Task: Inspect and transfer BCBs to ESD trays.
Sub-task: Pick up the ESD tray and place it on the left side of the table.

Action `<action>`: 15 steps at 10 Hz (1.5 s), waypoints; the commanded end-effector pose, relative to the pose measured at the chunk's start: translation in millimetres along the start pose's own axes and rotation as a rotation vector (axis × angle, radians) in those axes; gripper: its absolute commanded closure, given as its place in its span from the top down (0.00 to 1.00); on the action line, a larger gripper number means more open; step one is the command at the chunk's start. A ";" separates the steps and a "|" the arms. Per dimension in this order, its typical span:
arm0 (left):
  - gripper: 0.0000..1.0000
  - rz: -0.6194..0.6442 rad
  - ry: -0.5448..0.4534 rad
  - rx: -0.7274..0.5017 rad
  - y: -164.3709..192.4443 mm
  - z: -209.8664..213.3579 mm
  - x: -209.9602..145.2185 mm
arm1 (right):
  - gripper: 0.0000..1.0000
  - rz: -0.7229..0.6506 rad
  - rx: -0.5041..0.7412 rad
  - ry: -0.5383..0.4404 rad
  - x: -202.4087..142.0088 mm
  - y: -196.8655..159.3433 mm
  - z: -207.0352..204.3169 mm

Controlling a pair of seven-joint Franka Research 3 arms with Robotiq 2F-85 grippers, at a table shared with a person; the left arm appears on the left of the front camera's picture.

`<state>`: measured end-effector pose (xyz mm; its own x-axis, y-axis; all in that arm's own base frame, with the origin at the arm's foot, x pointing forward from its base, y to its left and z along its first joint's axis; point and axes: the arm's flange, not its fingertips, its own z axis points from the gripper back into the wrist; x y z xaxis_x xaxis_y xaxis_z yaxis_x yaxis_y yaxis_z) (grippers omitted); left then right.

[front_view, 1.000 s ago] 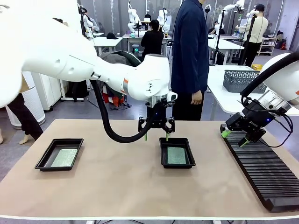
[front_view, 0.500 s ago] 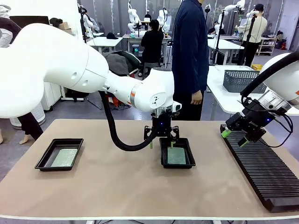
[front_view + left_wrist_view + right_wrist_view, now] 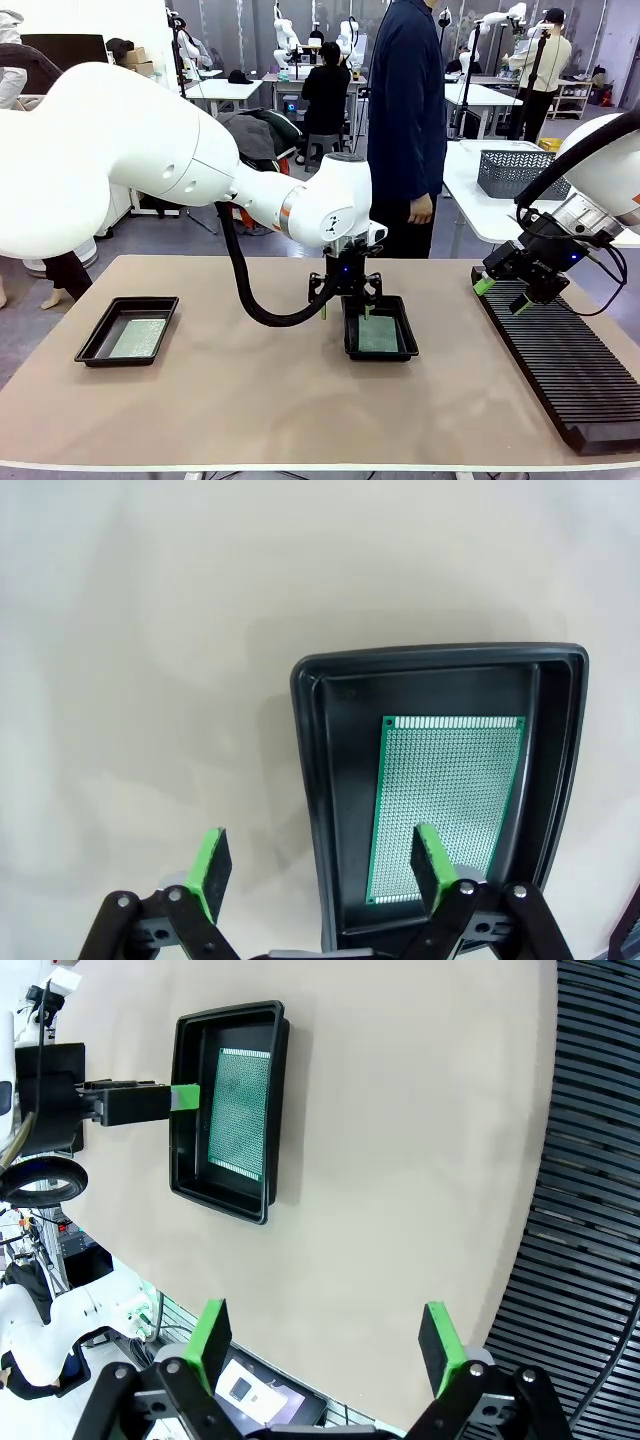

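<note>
L gripper (image 3: 345,308) has come down over the last sec and slid a bit toward the middle tray (image 3: 352,343); it now sits low at that tray's far-left rim, straddling it: one finger outside on the table (image 3: 250,400), one inside over the board (image 3: 378,335). The wrist view confirms this: fingers (image 3: 214,872) spread wide apart, nothing between them but the tray wall, not touching the board (image 3: 450,805) as far as I can tell. So released, no grasp.

Board lies flat in the middle tray, pushed toward one long side. A 2nd board (image 3: 140,337) lies flat in the other tray (image 3: 100,345), well left of the middle tray.

R gripper (image 3: 508,293) hasn't moved: hovers right of the middle tray, above the far end of the ribbed rack (image 3: 570,380), fingers splayed, empty. R wrist view shows the middle tray (image 3: 190,1110) w/ its board (image 3: 243,1110) far off.

My read: L arm is either about to pinch the tray rim or the board edge, or checking the board. Both trays are loaded, so the transfer looks still to be done. Person (image 3: 407,120) stands beyond the middle tray, hand (image 3: 422,208) down at side, not involved.
</note>
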<state>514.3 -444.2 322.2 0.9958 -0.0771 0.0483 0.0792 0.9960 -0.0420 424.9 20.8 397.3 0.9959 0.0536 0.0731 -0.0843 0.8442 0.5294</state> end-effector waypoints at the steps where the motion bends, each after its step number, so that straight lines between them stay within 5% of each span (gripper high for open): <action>1: 0.96 -0.001 -0.043 0.013 2.1 -5.4 -8.4 | 1.00 -0.022 -0.003 -0.010 0.8 1.3 -1.0; 6: 0.96 -0.006 -0.003 -0.003 -3.1 -0.4 -1.5 | 1.00 -0.022 -0.003 -0.010 0.8 1.3 -1.0; 15: 0.37 -0.002 0.016 -0.046 -0.8 -3.7 -5.2 | 1.00 -0.022 -0.003 -0.010 0.8 1.3 -1.0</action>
<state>512.7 -449.3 317.5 0.9966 -0.0728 0.0388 0.0752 0.9949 -0.0665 424.9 20.8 397.3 0.9959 0.0536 0.0731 -0.0843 0.8442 0.5294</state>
